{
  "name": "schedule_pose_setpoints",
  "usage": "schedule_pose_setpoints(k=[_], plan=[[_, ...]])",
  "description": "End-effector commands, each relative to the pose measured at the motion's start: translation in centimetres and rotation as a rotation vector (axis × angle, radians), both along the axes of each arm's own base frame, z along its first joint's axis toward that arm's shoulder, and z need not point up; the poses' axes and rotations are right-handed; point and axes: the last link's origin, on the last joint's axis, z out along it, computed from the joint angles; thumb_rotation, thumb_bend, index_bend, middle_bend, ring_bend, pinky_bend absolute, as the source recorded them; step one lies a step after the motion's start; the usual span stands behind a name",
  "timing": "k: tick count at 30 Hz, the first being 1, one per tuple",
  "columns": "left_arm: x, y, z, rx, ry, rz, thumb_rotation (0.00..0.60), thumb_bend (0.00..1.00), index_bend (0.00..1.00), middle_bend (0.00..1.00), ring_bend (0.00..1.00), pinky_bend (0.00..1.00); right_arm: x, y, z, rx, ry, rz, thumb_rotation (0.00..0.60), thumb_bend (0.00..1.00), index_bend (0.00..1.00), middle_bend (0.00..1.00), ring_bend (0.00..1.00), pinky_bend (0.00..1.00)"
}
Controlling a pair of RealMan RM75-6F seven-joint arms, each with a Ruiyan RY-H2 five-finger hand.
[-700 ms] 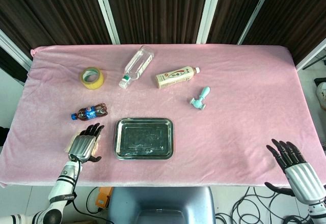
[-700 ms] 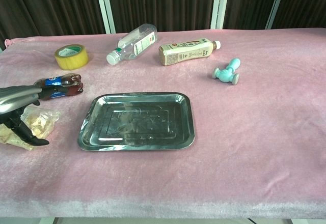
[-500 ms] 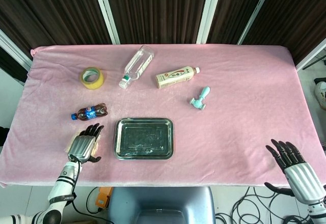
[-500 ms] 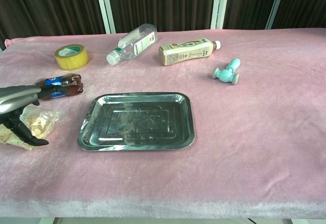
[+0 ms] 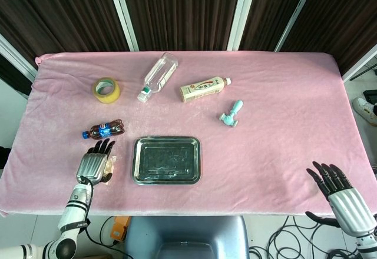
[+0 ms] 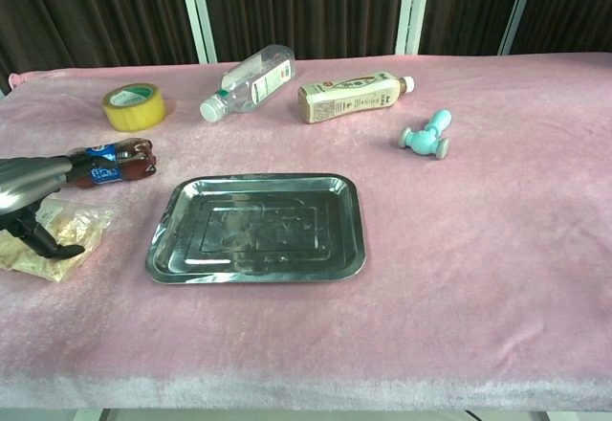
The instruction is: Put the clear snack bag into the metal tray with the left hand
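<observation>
The right hand (image 5: 334, 183) is hovering at the near right edge of the table (image 5: 283, 141), fingers spread and holding nothing. The left hand (image 5: 94, 163) is lying over the clear snack bag (image 6: 59, 232), thumb pressing on it, though whether it is gripping the bag I cannot tell. The bag is sitting on the pink cloth just left of the metal tray (image 6: 258, 228). Just beyond the hand, a small cola bottle (image 6: 113, 165) is lying on its side.

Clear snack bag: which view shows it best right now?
The chest view: the clear snack bag lies largely exposed under the left hand. In the head view the hand covers it, leaving only an edge.
</observation>
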Motion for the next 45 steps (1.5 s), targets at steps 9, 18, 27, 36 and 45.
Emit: schedule_pose_setpoints(k=[9, 18, 27, 36, 45], plan=[[-0.9, 0.4, -0.3, 0.000, 0.037, 0.076, 0.600, 0.44, 0.17, 0.18, 0.24, 0.40, 0.0, 0.0, -0.1, 0.006, 0.004, 0.000, 0.600, 0.00, 0.00, 0.00, 0.00, 0.19], [-0.3, 0.8, -1.0, 0.101, 0.003, -0.039, 0.600, 0.88, 0.53, 0.55, 0.67, 0.88, 0.0, 0.0, -0.1, 0.010, 0.005, 0.000, 0.600, 0.00, 0.00, 0.00, 0.00, 0.19], [5.3, 1.0, -0.8, 0.178, -0.184, -0.254, 0.600, 0.89, 0.54, 0.55, 0.69, 0.89, 0.0, 0.1, 0.0, 0.011, 0.001, 0.004, 0.600, 0.00, 0.00, 0.00, 0.00, 0.19], [14.8, 1.2, -3.9, 0.219, -0.370, -0.285, 0.600, 0.89, 0.54, 0.55, 0.70, 0.97, 0.0, 0.4, 0.4, 0.003, -0.012, 0.016, 0.600, 0.00, 0.00, 0.00, 0.00, 0.19], [17.9, 2.0, -8.9, 0.253, -0.351, -0.309, 0.600, 0.66, 0.25, 0.27, 0.37, 0.75, -0.1, 0.5, 1.1, 0.000, -0.040, 0.020, 0.600, 0.00, 0.00, 0.00, 0.00, 0.19]])
